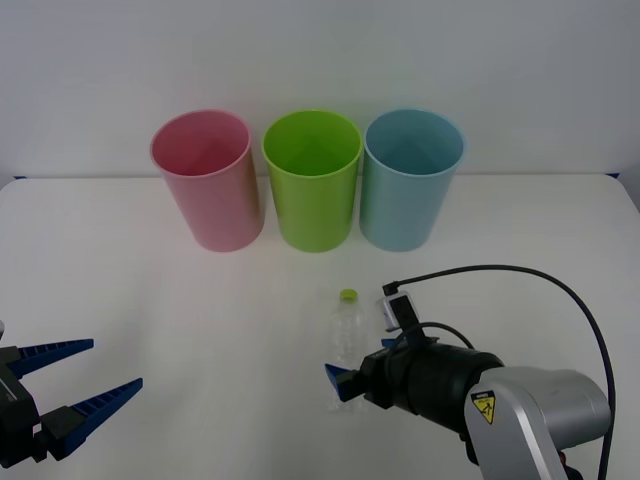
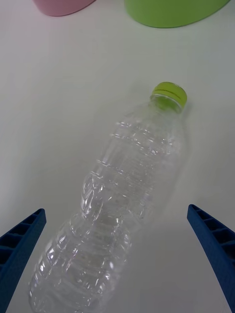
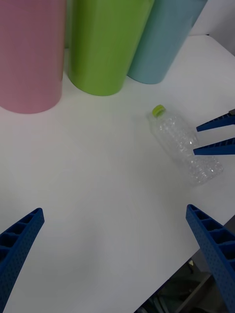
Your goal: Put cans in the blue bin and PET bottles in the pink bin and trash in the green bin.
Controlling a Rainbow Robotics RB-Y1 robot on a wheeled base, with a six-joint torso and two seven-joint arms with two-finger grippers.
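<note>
Bottle point(image 2: 122, 205) flat on table point(image 1: 180, 310), between spread fingers of right hand point(image 2: 117, 264); left hand point(image 1: 85, 385) spread wide, well apart.

Pink bin point(image 1: 205, 180): solid pink, no pattern. Green bin point(image 1: 312, 180): lime green, plain. Blue bin point(image 1: 410, 180): light blue, plain. Bottle point(image 2: 122, 205): clear, crinkled, no label; cap yellow-green. Bench point(image 1: 180, 320): white. Right tool point(image 2: 117, 259), left tool point(image 1: 85, 375): fingers blue, ribbed. Right arm point(image 1: 540, 405): grey housing, black wrist, yellow warning sticker.
</note>
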